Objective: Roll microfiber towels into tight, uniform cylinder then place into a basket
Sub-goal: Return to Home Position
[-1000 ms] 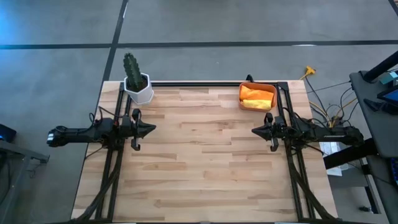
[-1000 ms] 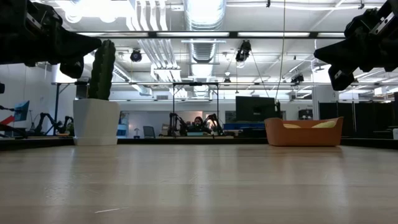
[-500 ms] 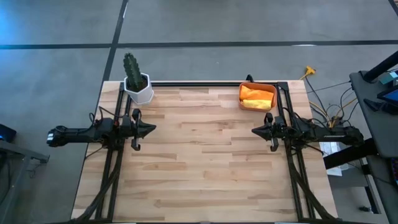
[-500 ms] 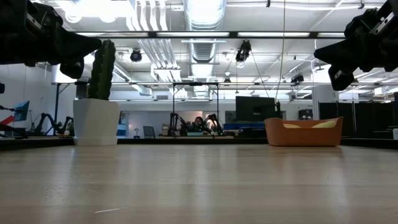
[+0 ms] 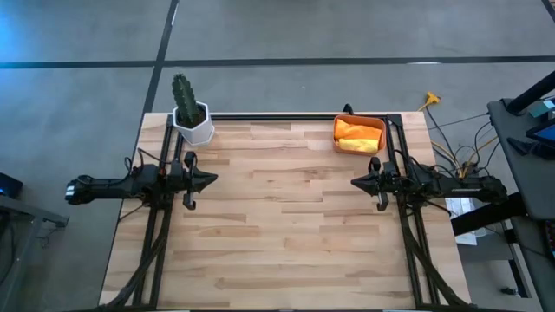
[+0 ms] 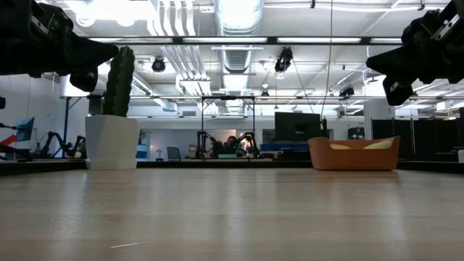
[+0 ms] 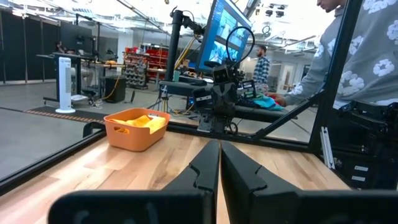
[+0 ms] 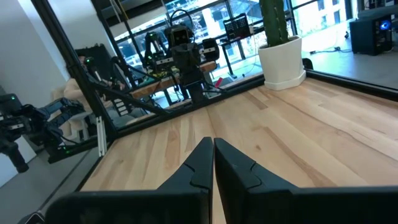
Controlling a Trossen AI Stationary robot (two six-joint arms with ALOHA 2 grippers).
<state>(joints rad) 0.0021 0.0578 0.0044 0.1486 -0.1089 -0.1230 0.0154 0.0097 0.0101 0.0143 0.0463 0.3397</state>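
Wooden table (image 5: 286, 230) runs wide between the two arms. At its left edge the left gripper (image 5: 211, 180) hangs above the wood with fingers pressed together, pointing inward, near the white cactus pot (image 5: 194, 126). Well apart from it, in the far right corner, the basket (image 6: 353, 159) holds both microfiber towels (image 5: 359, 137). The right gripper (image 5: 355, 183), also closed on nothing, hangs near the basket; this arm is nearer, yet I judge nothing remains to fetch.

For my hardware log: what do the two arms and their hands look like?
The left arm and right arm are dark, slim tubes with thin cables looping beside them. The left hand and right hand each end in two black, wedge-shaped fingers tapering to a point.
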